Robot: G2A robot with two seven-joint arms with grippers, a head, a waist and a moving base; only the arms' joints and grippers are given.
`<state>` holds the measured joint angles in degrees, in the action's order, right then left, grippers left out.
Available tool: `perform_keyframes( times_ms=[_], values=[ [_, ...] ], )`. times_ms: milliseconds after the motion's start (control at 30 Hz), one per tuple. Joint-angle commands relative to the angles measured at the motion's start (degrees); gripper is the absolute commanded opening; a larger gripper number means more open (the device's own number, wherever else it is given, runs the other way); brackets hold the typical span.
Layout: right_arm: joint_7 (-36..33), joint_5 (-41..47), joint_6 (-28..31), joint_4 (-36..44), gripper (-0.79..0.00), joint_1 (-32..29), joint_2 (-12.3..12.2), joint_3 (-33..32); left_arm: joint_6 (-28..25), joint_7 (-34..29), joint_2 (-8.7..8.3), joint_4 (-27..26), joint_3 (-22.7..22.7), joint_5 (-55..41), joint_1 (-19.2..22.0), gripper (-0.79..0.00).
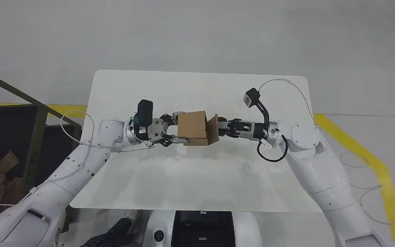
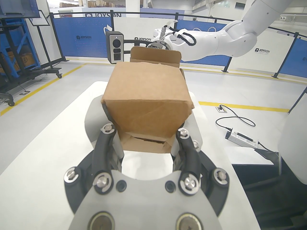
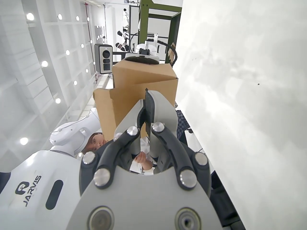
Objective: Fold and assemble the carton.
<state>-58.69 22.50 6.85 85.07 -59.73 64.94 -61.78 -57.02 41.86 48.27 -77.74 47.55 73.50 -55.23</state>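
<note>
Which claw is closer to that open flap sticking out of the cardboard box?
Right. The right claw is up against the open flap itself; the left claw grips the carton's opposite end, away from it.

Brown carton (image 1: 192, 127) is over the middle of the white table (image 1: 197, 179), btwn the two grippers. L gripper (image 1: 170, 131) is at its L end w/ fingers either side of that end, touching it. R gripper (image 1: 221, 129) meets the open flap (image 1: 212, 128) at the carton's R end; the flap stands out at an angle. Arms come in from opposite sides, approx in line. Off-table: green rack (image 1: 37, 123) at L, yellow floor tape (image 1: 345, 139) at R.
</note>
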Motion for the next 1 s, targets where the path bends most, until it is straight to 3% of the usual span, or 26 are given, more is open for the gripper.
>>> perform_keyframes(
  times_ms=[0, 500, 800, 967],
  values=[
    [0.16, 0.22, 0.06, -0.54, -0.785, 0.21, 0.05, 0.02, 0.0, 0.0, 0.0, 0.0, 0.0, 0.0, 0.0, -0.785],
    [-2.49, 0.64, -2.36, 2.65, -0.785, -1.02, -0.82, -2.75, 0.0, 0.0, 0.0, 0.0, 0.0, 0.0, 0.0, -0.785],
    [-2.67, -0.04, -2.73, 5.51, -0.646, -1.92, -1.14, -3.25, 0.0, 0.0, 0.0, 0.0, 0.0, 0.0, 0.0, -0.785],
    [-2.61, -0.68, -2.92, 6.12, -0.628, -1.83, -1.25, -3.34, 0.0, 0.0, 0.0, 0.0, 0.0, 0.0, 0.0, -0.785]
  ],
)
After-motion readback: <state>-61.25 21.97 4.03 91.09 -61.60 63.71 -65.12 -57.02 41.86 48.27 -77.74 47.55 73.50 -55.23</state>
